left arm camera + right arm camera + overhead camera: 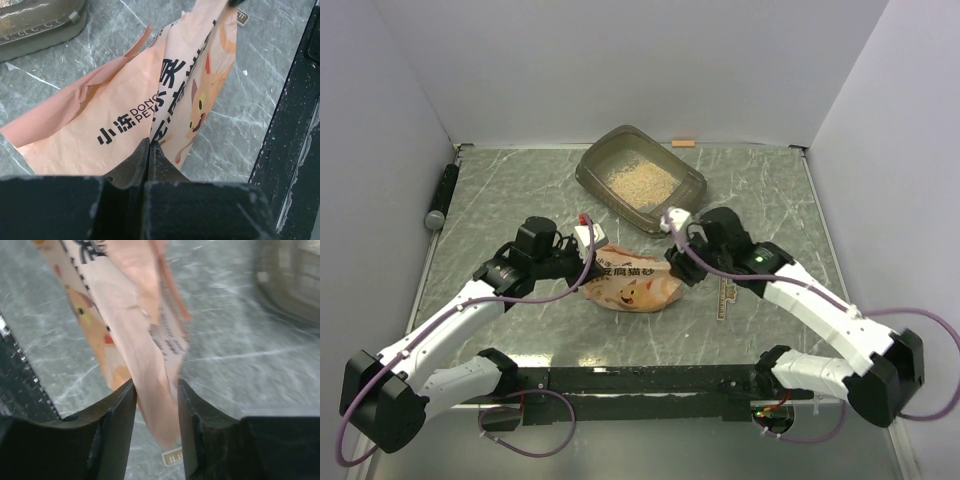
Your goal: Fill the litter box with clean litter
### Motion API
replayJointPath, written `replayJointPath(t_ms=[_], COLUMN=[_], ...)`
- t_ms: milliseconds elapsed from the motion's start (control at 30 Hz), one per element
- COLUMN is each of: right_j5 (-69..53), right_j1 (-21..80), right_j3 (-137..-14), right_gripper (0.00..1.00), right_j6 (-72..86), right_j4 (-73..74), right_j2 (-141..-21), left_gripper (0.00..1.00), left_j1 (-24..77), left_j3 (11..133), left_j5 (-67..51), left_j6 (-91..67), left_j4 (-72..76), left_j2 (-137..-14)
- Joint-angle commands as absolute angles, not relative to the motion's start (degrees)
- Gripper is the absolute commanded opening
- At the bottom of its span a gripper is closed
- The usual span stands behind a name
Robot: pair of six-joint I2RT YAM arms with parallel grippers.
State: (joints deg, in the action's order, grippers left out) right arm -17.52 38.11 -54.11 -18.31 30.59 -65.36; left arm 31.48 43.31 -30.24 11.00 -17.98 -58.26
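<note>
Only the overhead view takes in the whole table (770, 200). The litter box (590, 170) sits at the far middle, its long axis running from far left to near right, with the clean litter (638, 180) spread as a pale tan patch over its floor. The pink bag (635, 288) lies nearer, just clear of the box's near corner and between the two arms, its long axis left to right. A black cylinder (442, 196) lies along the left edge, a small orange piece (683, 143) at the far edge, and a pale strip (724, 298) just right of the bag. The wrist views add what the overhead one cannot resolve. In the left wrist view the left gripper (150, 145) is clenched on the bag's near edge with its jaws pressed together, and the bag stretches away from it towards the right gripper's end. The printing there reads "小冻" and "DONG PET", beside larger dark characters that are cut by a fold, and an orange cartoon cat face. A corner of the box shows at the upper left. In the right wrist view the right gripper (156, 385) has released: its jaws stand apart with the bag's crumpled end hanging loosely between them. The print there is too blurred to read, and the box is a blur at upper right.
</note>
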Motion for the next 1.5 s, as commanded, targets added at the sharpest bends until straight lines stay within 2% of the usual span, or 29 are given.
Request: replayJointPath(t_ms=[0,33,233,367,500,600,867,1167,1467], right_j5=[-4.7,-1.5,5.1,6.0,1.1,-1.8,-0.4,-4.6,-6.2], right_j1=[34.2,33.4,26.6,22.2,16.7,13.8,9.4,4.7,4.1], right_j3=[-55.2,-54.8,-52.4,-48.9,-43.9,-41.2,-35.7,-30.9,-29.9], right_gripper=[0.55,0.65,0.71,0.65,0.54,0.52,0.54,0.53,0.46], right_j6=[-6.7,-3.8,12.3,22.4,27.9,30.1,32.2,32.0,31.5], right_j4=[27.2,27.2,33.3,37.6,35.1,33.2,30.1,24.1,20.7], right_j2=[-57.1,-55.0,-49.8,-49.8,-50.9,-53.8,-57.7,-60.7,-64.3], left_gripper=[0.01,0.01,0.01,0.01,0.01,0.01,0.01,0.01,0.01], left_j1=[31.0,31.0,31.0,31.0,31.1,31.0,31.1,31.1,31.1], left_j3=[43.0,42.9,42.4,42.3,42.3,42.1,41.6,41.6,41.8], left_j5=[-32.3,-32.3,-33.1,-33.5,-33.7,-33.8,-34.0,-34.9,-35.0], left_j6=[9.8,9.6,9.1,8.7,8.7,8.6,8.2,8.2,8.3], left_j4=[-14.3,-14.2,-13.5,-13.4,-13.2,-13.2,-12.8,-12.4,-12.6], left_j2=[-58.0,-57.9,-57.3,-57.4,-57.7,-57.7,-57.3,-57.3,-58.4])
